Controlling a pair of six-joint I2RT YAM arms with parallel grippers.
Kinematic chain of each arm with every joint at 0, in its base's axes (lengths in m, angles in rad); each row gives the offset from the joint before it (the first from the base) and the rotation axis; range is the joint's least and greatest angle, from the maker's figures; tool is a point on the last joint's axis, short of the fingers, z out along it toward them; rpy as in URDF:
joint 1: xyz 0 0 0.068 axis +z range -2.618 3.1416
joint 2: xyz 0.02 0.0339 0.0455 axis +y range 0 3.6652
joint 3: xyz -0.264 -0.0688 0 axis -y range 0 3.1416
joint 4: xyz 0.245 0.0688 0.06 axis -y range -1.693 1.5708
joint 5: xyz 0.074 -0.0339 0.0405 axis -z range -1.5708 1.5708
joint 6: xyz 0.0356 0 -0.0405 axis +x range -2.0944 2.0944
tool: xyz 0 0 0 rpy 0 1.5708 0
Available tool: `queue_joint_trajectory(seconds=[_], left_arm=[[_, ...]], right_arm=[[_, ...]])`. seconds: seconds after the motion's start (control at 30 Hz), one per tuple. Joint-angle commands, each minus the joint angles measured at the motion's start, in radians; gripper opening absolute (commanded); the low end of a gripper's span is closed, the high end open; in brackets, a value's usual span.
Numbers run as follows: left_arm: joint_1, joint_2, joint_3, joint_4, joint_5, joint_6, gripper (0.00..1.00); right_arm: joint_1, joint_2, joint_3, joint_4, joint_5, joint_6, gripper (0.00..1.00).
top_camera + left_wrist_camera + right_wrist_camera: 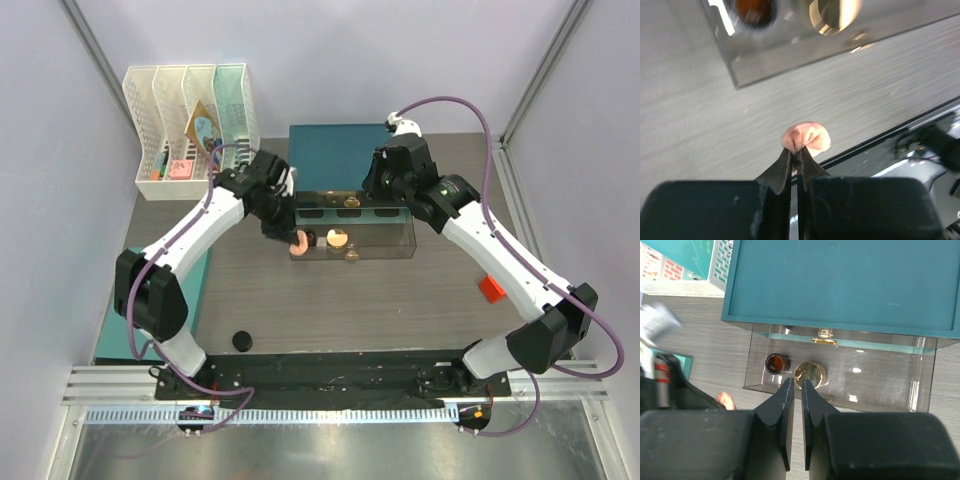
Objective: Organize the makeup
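We see the left gripper (796,152) pinching a soft pink puff (806,137), probably blush, just beside the clear organizer (385,240); the right gripper (796,387) hangs above it, nearly closed, empty.

Pink puff (806,138). Gold-rimmed compact (810,374), amber-brown jar (776,363), clear organizer (900,371). Teal box (850,285). White file racks (190,110). Red cube (490,288). Black jar (242,341). Grey wood-grain table (400,300). Black fingers (786,405).
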Motion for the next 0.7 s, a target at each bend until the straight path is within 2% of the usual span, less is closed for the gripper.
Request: queue_joint_trajectory(seconds=[0.0, 0.2, 0.27, 0.3, 0.33, 0.43, 0.67], left_arm=[[0.0, 0.029, 0.131, -0.016, 0.023, -0.022, 0.03], [0.001, 0.242, 0.3, -0.052, 0.044, -0.005, 0.15], [0.001, 0.277, 0.313, -0.03, 0.049, -0.021, 0.25], [0.003, 0.281, 0.311, -0.004, 0.055, -0.024, 0.33], [0.004, 0.282, 0.3, 0.008, 0.056, -0.028, 0.57], [0.004, 0.255, 0.273, 0.019, 0.021, -0.027, 0.75], [0.029, 0.074, 0.193, -0.068, -0.1, 0.005, 0.84]], right_arm=[[-0.004, -0.018, -0.014, 0.04, -0.024, 0.024, 0.16], [-0.005, -0.029, -0.025, 0.045, -0.045, 0.043, 0.16], [-0.005, -0.034, -0.027, 0.045, -0.045, 0.044, 0.16], [-0.004, -0.037, -0.028, 0.045, -0.044, 0.044, 0.16], [-0.004, -0.044, -0.028, 0.045, -0.044, 0.044, 0.16], [-0.005, -0.067, -0.045, 0.051, -0.039, 0.051, 0.16], [-0.004, -0.086, -0.074, 0.051, -0.053, 0.052, 0.16]])
